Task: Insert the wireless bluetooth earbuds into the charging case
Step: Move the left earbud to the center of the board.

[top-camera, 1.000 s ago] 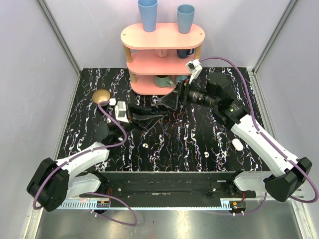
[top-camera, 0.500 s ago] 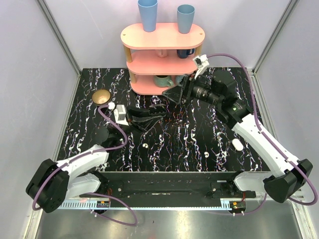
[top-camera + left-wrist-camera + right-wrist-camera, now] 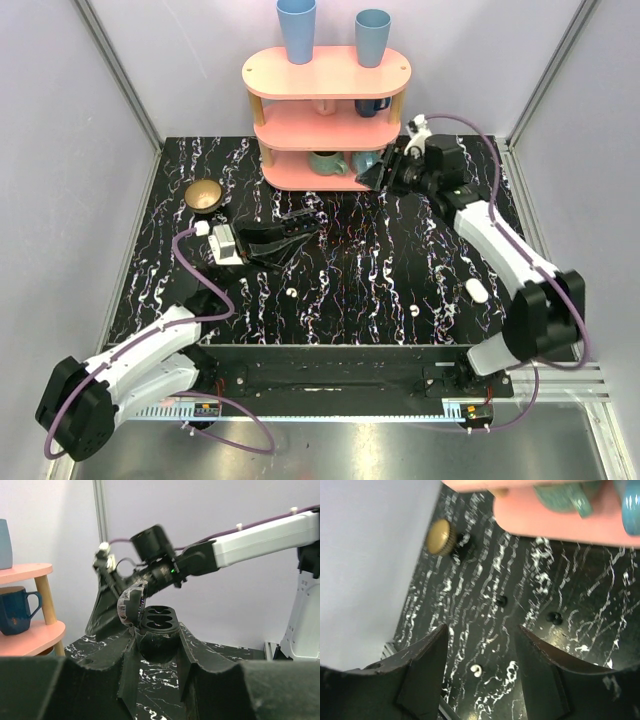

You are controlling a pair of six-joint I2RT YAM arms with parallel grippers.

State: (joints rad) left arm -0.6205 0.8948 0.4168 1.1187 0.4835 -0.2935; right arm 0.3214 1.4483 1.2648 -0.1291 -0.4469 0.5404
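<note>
A small white object lies on the black marble table at the right. One white earbud (image 3: 290, 293) lies left of centre and the other earbud (image 3: 413, 310) right of centre. My left gripper (image 3: 305, 222) (image 3: 157, 640) is shut on the dark open charging case with three oval slots (image 3: 159, 620) and holds it above the table. My right gripper (image 3: 385, 172) (image 3: 482, 630) is open and empty, raised beside the pink shelf. The left earbud also shows in the right wrist view (image 3: 476, 670), far below and between the open jaws.
A pink three-tier shelf (image 3: 325, 70) with blue cups and mugs stands at the back centre. A brown bowl (image 3: 204, 195) (image 3: 440, 537) sits at the back left. Aluminium posts and lilac walls close in the table on three sides.
My right gripper has come down and drawn back right toward the shelf, away from my left gripper. My left gripper has shifted slightly left, still holding the dark object.
</note>
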